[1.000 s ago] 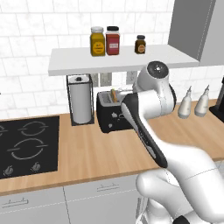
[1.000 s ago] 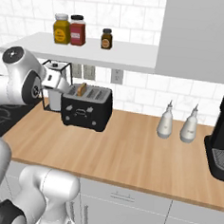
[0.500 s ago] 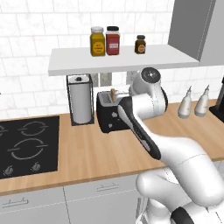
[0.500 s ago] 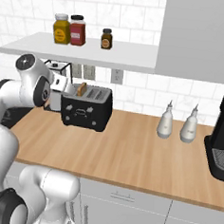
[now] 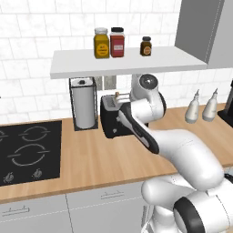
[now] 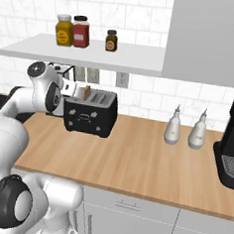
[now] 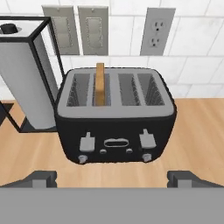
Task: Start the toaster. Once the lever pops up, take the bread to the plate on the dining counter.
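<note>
On the worktop (image 7: 192, 131), the paper-towel roll (image 7: 24, 83) stands in its black frame at 9 o'clock of the toaster (image 7: 114, 120). Of the toaster's four slots, the second from the left holds one slice of bread (image 7: 100, 84), standing upright. The hand (image 7: 114, 177) is open at 6 o'clock of the toaster, its two fingertips (image 7: 40, 178) wide apart and holding nothing.

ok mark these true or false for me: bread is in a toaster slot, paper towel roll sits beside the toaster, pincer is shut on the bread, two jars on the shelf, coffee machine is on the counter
1. The bread stands in a slot of the toaster: true.
2. The paper towel roll sits beside the toaster: true.
3. The pincer is shut on the bread: false; its fingertips stand wide apart, in front of the toaster and clear of it.
4. Two jars on the shelf: false; three stand there.
5. The coffee machine is on the counter: true.
</note>
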